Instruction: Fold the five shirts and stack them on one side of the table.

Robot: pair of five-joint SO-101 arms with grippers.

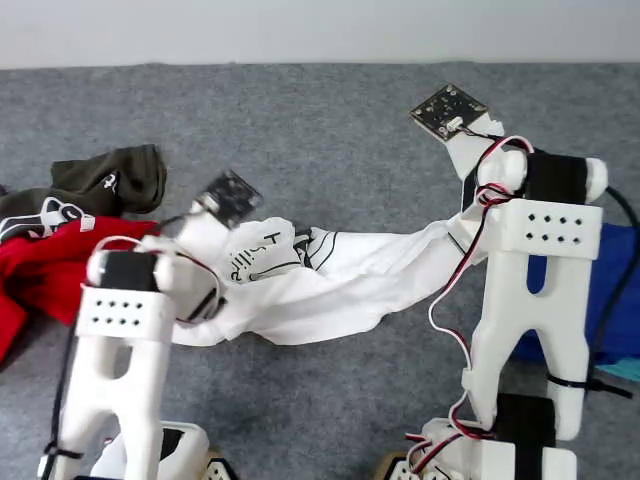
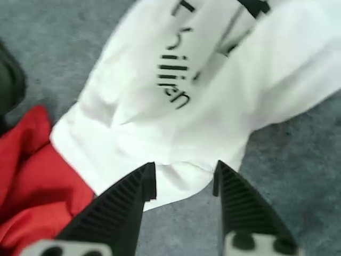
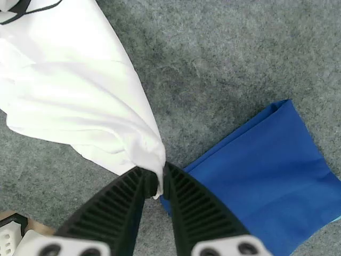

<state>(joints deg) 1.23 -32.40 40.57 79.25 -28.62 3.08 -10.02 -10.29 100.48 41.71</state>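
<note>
My right pincer: pressed together on a bunched corner of the white shirt. The cloth is pinched between both ribbed fingers.

My left pincer: fingers spread apart and gripping nothing. They straddle the near edge of the white shirt, with the grey table cover showing below it.

White shirt: lies rumpled across the middle of the table, between my two arms. Its wider end with the black print faces up by my left arm. The other end narrows into a drawn band running to my right arm.

Blue shirt: just beside my right pincer, flat on the right side of the table with straight edges. In the high view it sits partly behind my right arm.

Red shirt: crumpled, touching the white shirt's left end — at the left side of the table.

Dark green shirt: crumpled past the red one and touching it, with a white print on it, toward the far left.

Table: grey felt-like cover, ending at a pale wall on the far side.
</note>
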